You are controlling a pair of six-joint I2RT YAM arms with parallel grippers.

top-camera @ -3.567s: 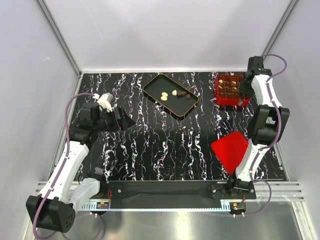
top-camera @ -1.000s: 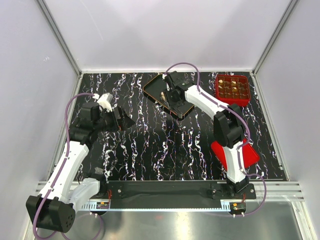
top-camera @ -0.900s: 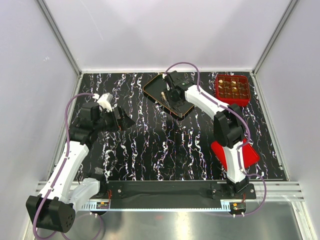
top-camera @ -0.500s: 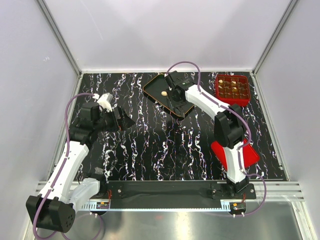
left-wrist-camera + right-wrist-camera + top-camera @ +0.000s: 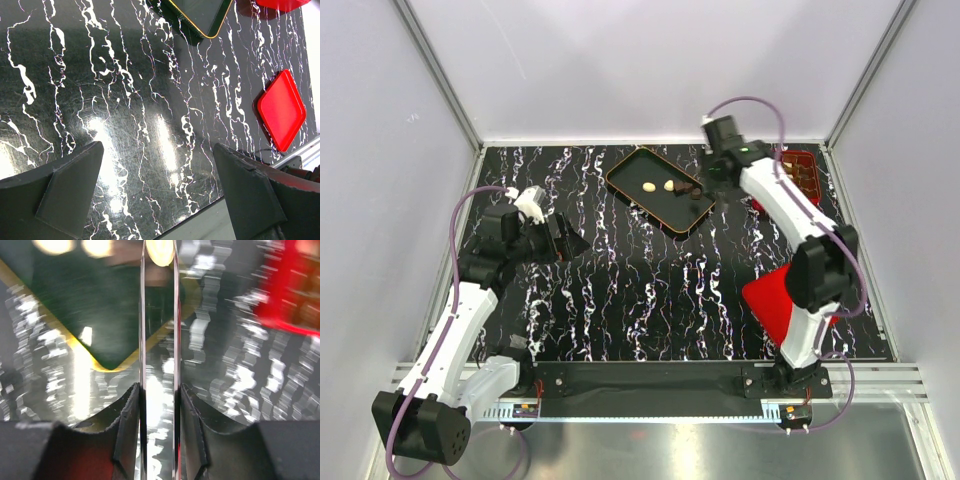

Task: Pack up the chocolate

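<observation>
Black marble-look table [image 5: 640, 290]. Your left gripper [image 5: 157, 150] hangs over it at the left with its jaws spread as wide as they go, holding nothing, well apart from everything else.

Next right is the black tray [image 5: 672, 215] with the orange rim. It has five loose chocolates [image 5: 669, 185] on it, two cream and three dark, bunched toward its right end. By my count from the top view, those are what is left to pack.

Your right gripper [image 5: 159, 390] sits just past the tray's right corner, between tray and box, fingers pinched on clear tweezers [image 5: 142, 315]. The wrist view is blurred, but a cream piece [image 5: 160, 249] looks caught between the tweezer tips. I judge that one is on its way to the box.

The red gridded box [image 5: 808, 175] at far right already has brown pieces in some cells. The arm covers its left part, so I can't tell how many cells are free.

The red lid [image 5: 778, 300] lies flat near the right arm's base, well apart from the box, so closing is not done.

In the way is the box wall, to be cleared. Your arm also blocks the top view of the box, so line up the cell from the wrist camera.
</observation>
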